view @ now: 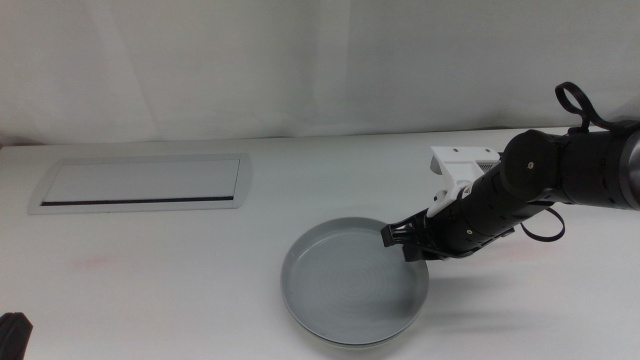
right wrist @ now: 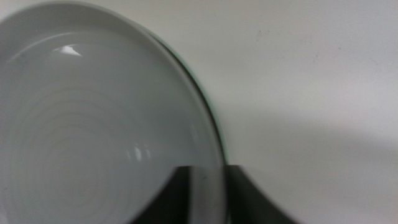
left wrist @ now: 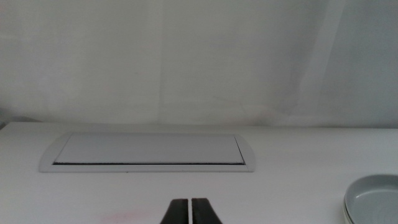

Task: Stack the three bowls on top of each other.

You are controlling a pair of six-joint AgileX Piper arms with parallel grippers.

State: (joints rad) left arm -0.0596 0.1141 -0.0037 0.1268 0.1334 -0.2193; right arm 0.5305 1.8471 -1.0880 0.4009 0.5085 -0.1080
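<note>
One stack shows near table centre-right: grey bowl (view: 355, 288) on top, w/ a white rim and a thin green edge peeking out under it. Right gripper (view: 403, 243) is at the bowl's 2 o'clock, jaws straddling the rim (right wrist: 208, 186), one inside, one outside. Risk: pulling away w/o opening drags or tips the top bowl. Left gripper (left wrist: 191, 211) is parked at table's 7 o'clock, jaws together.

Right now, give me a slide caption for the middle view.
Right gripper straddles the rim of the grey bowl topping the stack; left gripper waits.
</note>
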